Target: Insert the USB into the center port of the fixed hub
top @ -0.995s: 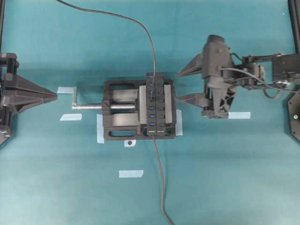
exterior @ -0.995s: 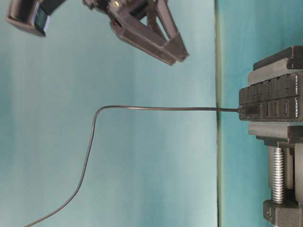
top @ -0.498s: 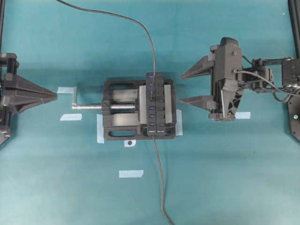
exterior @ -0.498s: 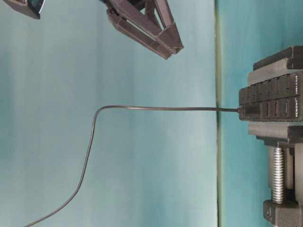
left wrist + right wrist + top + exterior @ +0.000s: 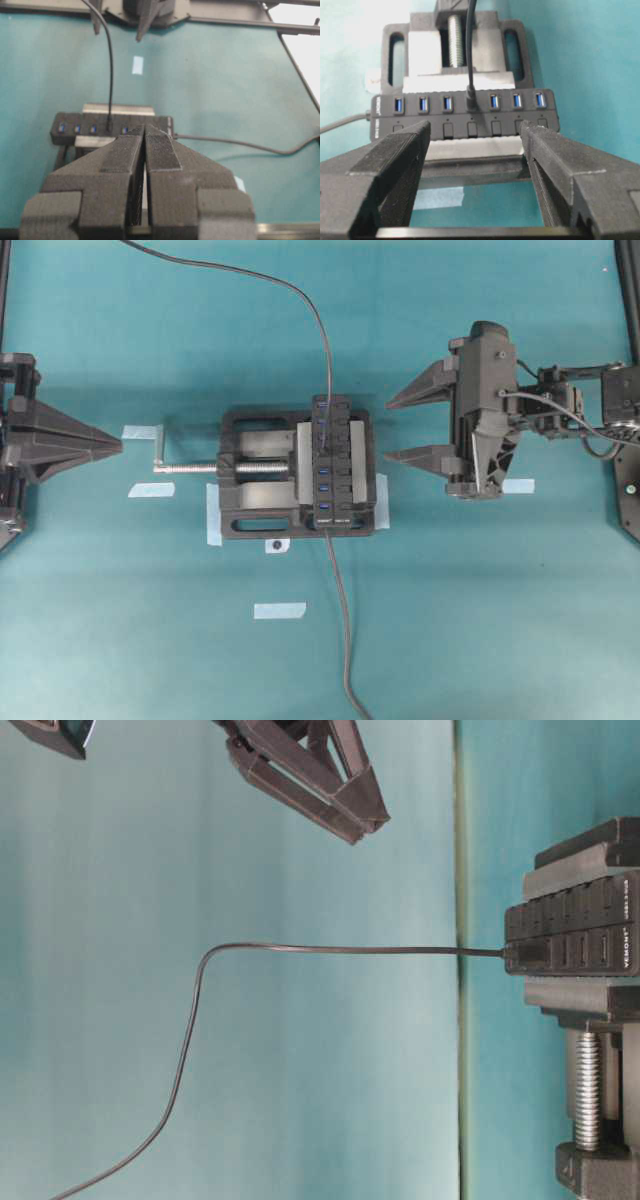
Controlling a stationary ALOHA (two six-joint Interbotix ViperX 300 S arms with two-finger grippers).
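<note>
The fixed hub (image 5: 335, 465) is clamped in a black vise (image 5: 255, 475). The USB (image 5: 470, 100) stands plugged into the fourth slot of the blue row, the center port, which it covers. Its thin cable (image 5: 300, 295) runs off to the far edge. The plug also shows at the hub's face in the table-level view (image 5: 525, 953). My right gripper (image 5: 388, 429) hangs open and empty to the right of the hub, apart from it; the wrist view shows its fingers (image 5: 475, 127) spread wide before the button row. My left gripper (image 5: 118, 445) rests shut and empty at the far left.
The vise's silver screw crank (image 5: 190, 467) sticks out to the left. The hub's thicker grey lead (image 5: 342, 620) trails to the near edge. Pale tape strips (image 5: 279, 610) lie on the teal mat around the vise.
The right arm has drawn back slightly to the right and its wrist has turned level, jaws staying open. The USB, hub and left arm have not moved.
</note>
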